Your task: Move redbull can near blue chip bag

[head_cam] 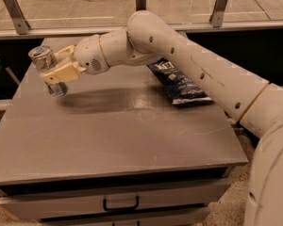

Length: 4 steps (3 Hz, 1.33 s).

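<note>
The redbull can, slim and silver with a shiny top, is tilted and held above the table's left part. My gripper is shut on it, with the cream fingers clamped across its middle. The blue chip bag, dark navy with white lettering, lies flat on the table's right part, partly hidden behind my arm. The can is well to the left of the bag, about half a table width away.
The grey table has a drawer with a black handle below its front edge. A glass railing with metal posts runs behind the table. My white arm reaches across from the right.
</note>
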Each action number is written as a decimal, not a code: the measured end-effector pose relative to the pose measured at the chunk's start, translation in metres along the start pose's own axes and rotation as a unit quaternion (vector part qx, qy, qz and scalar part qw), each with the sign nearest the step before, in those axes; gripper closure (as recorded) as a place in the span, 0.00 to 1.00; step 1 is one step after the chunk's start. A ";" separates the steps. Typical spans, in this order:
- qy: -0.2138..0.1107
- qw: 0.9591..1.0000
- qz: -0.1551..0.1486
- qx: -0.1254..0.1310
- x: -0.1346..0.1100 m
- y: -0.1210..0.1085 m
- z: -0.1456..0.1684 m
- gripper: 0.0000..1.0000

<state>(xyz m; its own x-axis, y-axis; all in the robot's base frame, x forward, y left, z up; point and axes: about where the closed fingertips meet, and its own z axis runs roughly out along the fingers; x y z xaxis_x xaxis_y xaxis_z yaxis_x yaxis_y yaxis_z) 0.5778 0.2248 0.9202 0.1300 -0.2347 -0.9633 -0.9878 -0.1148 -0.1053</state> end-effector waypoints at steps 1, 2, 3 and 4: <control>0.000 1.000 0.000 0.000 0.000 0.000 0.000 1.00; 0.013 1.000 -0.019 0.020 -0.006 -0.007 -0.014 1.00; 0.046 0.994 -0.060 0.076 -0.026 -0.029 -0.067 1.00; 0.070 0.983 -0.098 0.139 -0.050 -0.056 -0.130 1.00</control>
<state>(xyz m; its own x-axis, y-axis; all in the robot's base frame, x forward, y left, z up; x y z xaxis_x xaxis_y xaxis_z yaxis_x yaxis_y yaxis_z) 0.6379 0.1173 1.0065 0.3122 -0.3669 -0.8763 -0.9250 0.0930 -0.3685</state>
